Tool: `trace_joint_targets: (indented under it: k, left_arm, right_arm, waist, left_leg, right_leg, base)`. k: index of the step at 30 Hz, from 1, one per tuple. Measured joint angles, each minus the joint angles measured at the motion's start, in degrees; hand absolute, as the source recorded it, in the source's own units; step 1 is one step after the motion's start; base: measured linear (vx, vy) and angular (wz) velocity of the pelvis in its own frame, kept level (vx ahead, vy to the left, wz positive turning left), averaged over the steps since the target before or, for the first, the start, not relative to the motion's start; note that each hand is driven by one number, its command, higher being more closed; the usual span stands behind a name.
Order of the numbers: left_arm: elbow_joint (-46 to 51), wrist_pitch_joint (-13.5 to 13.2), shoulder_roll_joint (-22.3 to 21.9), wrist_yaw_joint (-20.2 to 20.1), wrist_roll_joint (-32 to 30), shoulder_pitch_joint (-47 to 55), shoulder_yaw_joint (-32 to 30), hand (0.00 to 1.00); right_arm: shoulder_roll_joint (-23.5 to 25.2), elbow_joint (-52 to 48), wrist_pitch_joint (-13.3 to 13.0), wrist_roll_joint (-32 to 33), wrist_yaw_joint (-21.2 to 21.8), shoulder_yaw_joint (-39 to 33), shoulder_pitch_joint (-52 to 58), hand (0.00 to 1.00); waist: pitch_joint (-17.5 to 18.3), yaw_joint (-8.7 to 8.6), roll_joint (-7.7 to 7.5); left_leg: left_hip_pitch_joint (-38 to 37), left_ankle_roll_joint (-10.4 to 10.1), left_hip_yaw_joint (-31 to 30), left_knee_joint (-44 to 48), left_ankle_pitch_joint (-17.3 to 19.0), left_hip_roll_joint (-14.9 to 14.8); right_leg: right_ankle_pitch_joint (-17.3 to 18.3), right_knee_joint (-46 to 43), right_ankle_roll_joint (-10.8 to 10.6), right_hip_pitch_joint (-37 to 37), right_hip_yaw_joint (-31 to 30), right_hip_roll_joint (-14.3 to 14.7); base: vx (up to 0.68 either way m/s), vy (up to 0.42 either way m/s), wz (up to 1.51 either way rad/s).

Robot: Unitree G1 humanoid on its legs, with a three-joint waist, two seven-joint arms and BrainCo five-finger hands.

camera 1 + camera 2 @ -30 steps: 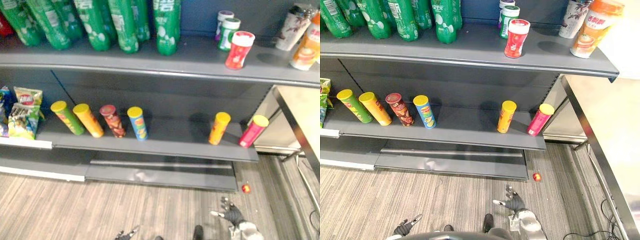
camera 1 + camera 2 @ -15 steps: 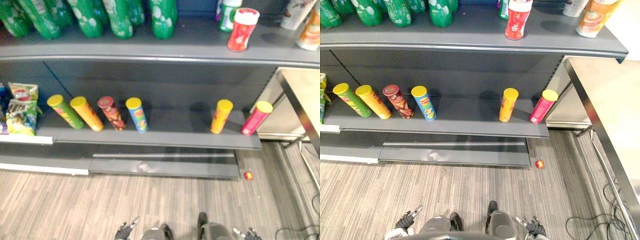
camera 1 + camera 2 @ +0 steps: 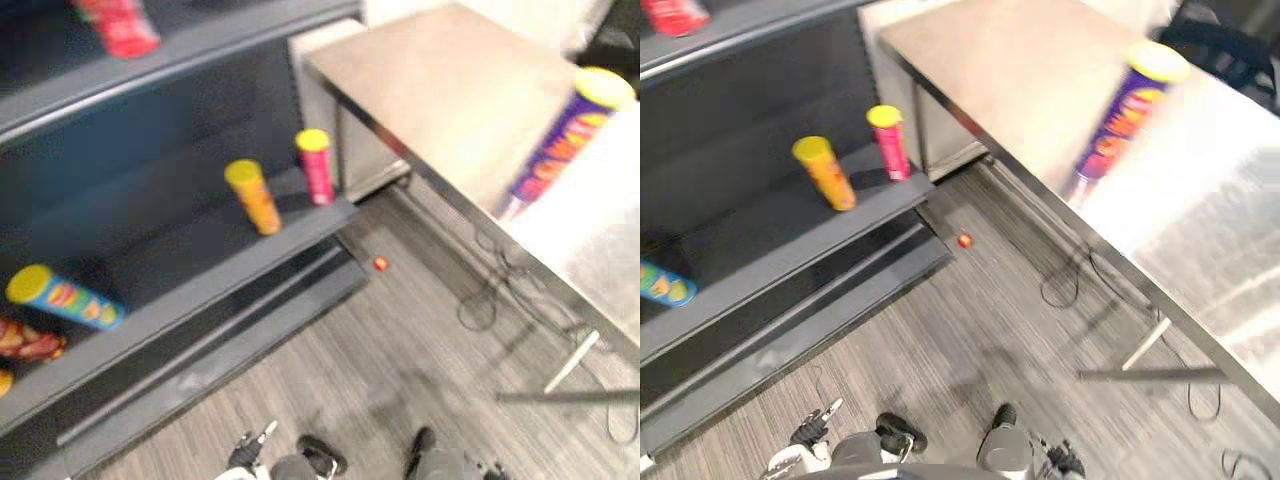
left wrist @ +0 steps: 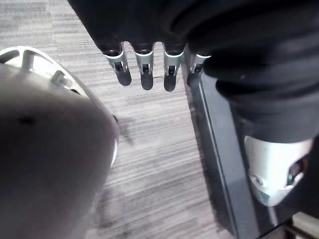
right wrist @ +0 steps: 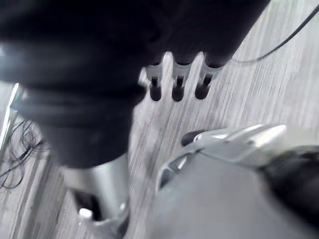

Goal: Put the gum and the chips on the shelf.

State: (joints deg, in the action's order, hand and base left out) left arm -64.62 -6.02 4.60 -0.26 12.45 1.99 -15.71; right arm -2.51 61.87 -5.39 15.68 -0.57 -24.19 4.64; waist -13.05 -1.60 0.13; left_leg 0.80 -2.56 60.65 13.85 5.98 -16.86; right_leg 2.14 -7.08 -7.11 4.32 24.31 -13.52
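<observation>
left eye view: one purple tube of chips with a yellow lid stands upright on the steel table, far beyond the fingers of the right hand, with the table's front edge and a slanted leg between them. five more tubes show on the lower shelf, well ahead of the left hand: a yellow tube and a pink tube stand close together near the shelf's end, while a blue tube and a dark red tube lean further along it, and only the yellow end of the fifth shows at the left edge. one red jar sits on the upper shelf. one small red thing lies on the striped grey floor, just off the shelf's corner and apart from both hands. which red thing is the gum i cannot tell. the left wrist view shows that hand's fingers straight in a row, holding nothing, with the dark shelf base just beside the fingertips. the right wrist view shows its fingers straight too, holding nothing, over bare floor.
</observation>
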Motion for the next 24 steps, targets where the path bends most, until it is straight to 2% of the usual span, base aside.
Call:
trace_joint_targets:
  k: [4,6,9,11,14,16,18,19,20,21,22,24]
  left_arm:
    - [-0.61,0.01,-1.79,-0.03,-0.03,-0.02,-0.44,0.0]
    - [-0.2,0.0,-2.29,-0.02,-0.13,-0.14,-0.45,0.0]
    - [-0.06,0.02,-2.19,0.11,-0.42,-0.08,-1.36,0.0]
    - [0.24,0.13,-2.19,0.19,-2.72,0.01,-2.09,0.0]
    - [0.71,0.43,-2.08,0.39,-4.3,-0.27,-2.7,0.0]
    - [0.99,0.42,-1.98,0.44,-4.28,-0.51,-2.82,0.0]
    - [1.39,0.37,-2.26,0.56,-3.76,-0.16,-3.86,0.0]
    - [2.07,0.28,-2.5,0.64,-3.54,-0.03,-4.45,0.0]
    - [2.34,0.26,-2.66,0.61,-3.54,0.01,-5.14,0.0]
    - [2.85,-0.33,-3.04,0.48,-1.17,0.6,-6.17,0.0]
    - [3.17,-0.56,-3.37,0.22,1.03,0.56,-5.95,0.0]
    - [2.98,-0.87,-4.02,-0.09,2.72,0.92,-4.3,0.0]
  right_arm:
    - [-1.29,0.81,0.0,0.0,0.3,-0.04,-0.18,0.0]
    - [-1.54,0.81,-0.08,0.0,0.31,-0.25,-0.71,0.0]
    - [-1.28,0.95,-0.06,0.01,0.14,-1.71,-0.89,0.0]
    - [-0.97,0.94,-0.11,0.02,-0.15,-2.65,-0.91,0.0]
    - [-0.67,0.99,-0.24,0.06,-0.09,-2.84,-1.42,0.0]
    - [-0.17,1.71,-0.28,0.23,-0.11,-3.79,-1.26,0.0]
    - [0.45,2.02,-0.3,0.79,-0.08,-4.62,-0.67,0.0]
    - [0.27,1.93,-0.43,0.93,-0.1,-4.69,-0.35,0.0]
    - [0.21,1.85,-0.53,1.2,-0.1,-4.67,-0.18,0.0]
    - [0.08,1.61,-0.8,1.45,-0.03,-4.49,0.34,0.0]
    - [-0.28,1.69,-0.94,2.35,-0.03,-4.56,0.06,0.0]
    - [-1.67,2.12,-0.96,2.43,0.07,-4.52,-0.22,0.0]
  waist:
    - [0.57,0.05,1.19]
    - [0.74,-0.14,1.48]
    - [0.67,-0.88,1.22]
    - [0.66,-1.42,1.2]
    - [0.24,-1.59,1.35]
    - [-0.67,-1.54,0.96]
    - [-0.99,-1.49,1.16]
    - [-1.32,-1.46,1.75]
    - [-1.47,-1.39,2.01]
    - [-1.78,-1.22,1.67]
    - [-1.78,-1.23,2.16]
    - [-1.82,-1.13,2.35]
  left_leg:
    - [-3.43,-2.55,0.01,-5.57,-4.97,-1.09]
    - [-3.51,-2.83,0.1,-7.62,-6.59,-0.84]
    - [-4.07,-3.0,0.37,-9.91,-8.04,-0.29]
    - [-4.23,-3.0,0.81,-9.7,-8.12,-0.33]
    - [-4.53,-2.96,2.52,-8.26,-8.03,-1.15]
    - [-5.27,-2.22,3.0,-2.48,-7.17,-3.86]
    - [-5.26,-1.83,1.75,9.22,-6.73,-10.25]
    - [-5.12,-0.43,-1.47,13.45,-7.3,-12.67]
    - [-4.53,1.1,-5.14,15.7,-8.11,-13.56]
    - [-0.66,3.22,-16.44,20.64,-10.69,-14.12]
    - [2.6,-1.39,-27.47,22.83,-4.98,-10.64]
    - [4.61,-2.23,-34.42,21.6,0.4,-5.07]
  right_leg:
    - [0.55,1.34,1.16,-1.71,-0.68,4.12]
    - [0.56,1.94,1.54,-1.53,-0.99,4.98]
    - [0.64,2.2,2.15,-1.48,-1.34,5.55]
    - [1.07,1.4,2.83,-1.05,-1.82,5.4]
    - [2.85,-2.96,4.01,1.73,-3.12,5.15]
    - [4.81,-5.41,4.5,1.36,-4.08,5.04]
    - [6.8,-7.35,5.54,0.44,-5.64,6.06]
    - [7.65,-8.16,6.13,0.14,-6.54,6.89]
    - [8.25,-8.69,6.45,-0.09,-7.83,7.43]
    - [9.2,-9.03,7.2,-0.71,-10.15,8.3]
    - [9.58,-8.94,7.91,-0.69,-12.74,8.05]
    - [9.27,-8.26,8.32,-0.77,-16.45,7.92]
  base:
    - [-0.03,-0.224,-0.25]
    - [-0.05,-0.121,-0.11]
    - [-0.04,-0.049,-0.04]
    - [-0.01,-0.009,-0.09]
    - [-0.01,-0.024,-0.31]
    - [0.03,-0.076,-0.23]
    - [0.01,-0.137,-0.45]
    - [-0.02,-0.128,-0.5]
    - [-0.02,-0.099,-0.73]
    - [0.02,-0.062,-0.93]
    - [0.06,-0.014,-1.0]
    - [0.09,0.036,-1.03]
